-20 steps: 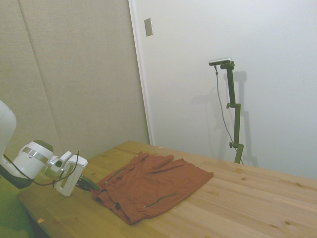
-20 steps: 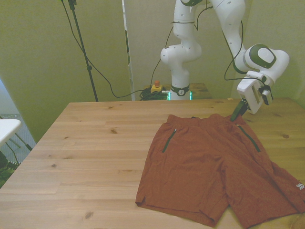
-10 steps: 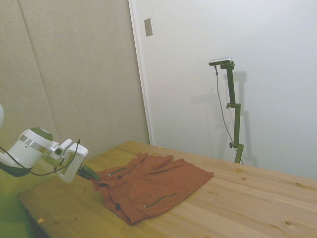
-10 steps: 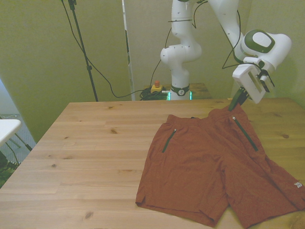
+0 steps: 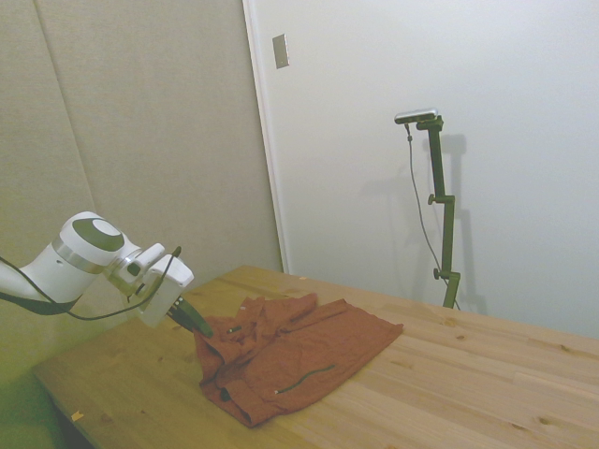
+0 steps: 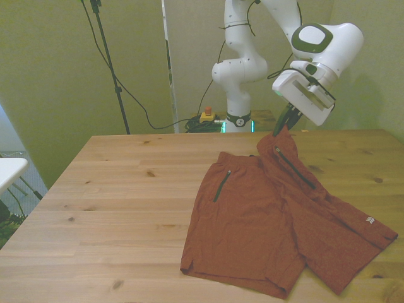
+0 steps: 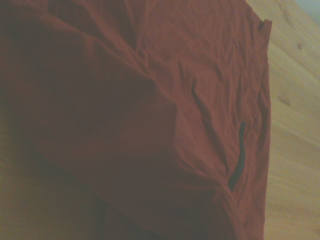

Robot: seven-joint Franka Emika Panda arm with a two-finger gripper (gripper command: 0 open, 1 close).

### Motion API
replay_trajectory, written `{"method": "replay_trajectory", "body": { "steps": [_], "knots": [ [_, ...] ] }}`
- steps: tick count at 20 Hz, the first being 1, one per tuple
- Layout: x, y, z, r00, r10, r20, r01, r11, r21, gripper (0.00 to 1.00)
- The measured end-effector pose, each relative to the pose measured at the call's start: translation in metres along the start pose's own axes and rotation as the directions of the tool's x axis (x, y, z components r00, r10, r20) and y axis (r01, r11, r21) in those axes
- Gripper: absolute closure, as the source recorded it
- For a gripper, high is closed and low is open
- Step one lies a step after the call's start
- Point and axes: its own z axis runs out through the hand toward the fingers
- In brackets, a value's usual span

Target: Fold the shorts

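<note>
Pincer (image 6: 282,128) on the white arm (image 6: 319,43) pinches a waistband corner of the shorts (image 6: 271,221), its dark fingers pressed together on the cloth and holding that corner off the table (image 6: 113,189). In the front view the pincer hangs over the far edge of the table, right of the middle, with the lifted corner forming a small peak just beneath it. The fingertips are dark and small there, so how much cloth lies between them is hard to judge.

From that peak the rust-orange cloth slopes down and spreads flat toward the near edge. A dark pocket slit (image 6: 293,168) runs along the raised part; a second one (image 6: 219,186) lies flat on the half toward the front view's left. One leg reaches toward the near right corner and carries a small pale mark (image 6: 368,221). In the side view the pincer (image 5: 198,325) holds the bunched end (image 5: 220,348) up at the left, the rest trailing right along the wood. The wrist view shows creased orange cloth (image 7: 150,100) with the wooden table along the right side.

The likely risk is a slip: a thin pinch could let the corner fall partway across. Dragging instead of lifting could also slide the whole garment, leaving a crooked, bunched fold.
</note>
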Motion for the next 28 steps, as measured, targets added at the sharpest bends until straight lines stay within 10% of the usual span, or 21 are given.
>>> {"method": "replay_trajectory", "body": {
  "steps": [6,17,28],
  "knots": [
    [0.040,0.031,0.017,0.979,0.099,0.179,-0.109,0.993,0.047,1.00],
    [0.093,0.083,0.058,0.831,0.114,0.544,-0.216,0.968,0.127,1.00],
    [0.126,0.141,0.097,0.773,0.174,0.610,-0.287,0.954,0.091,1.00]
  ]
}}
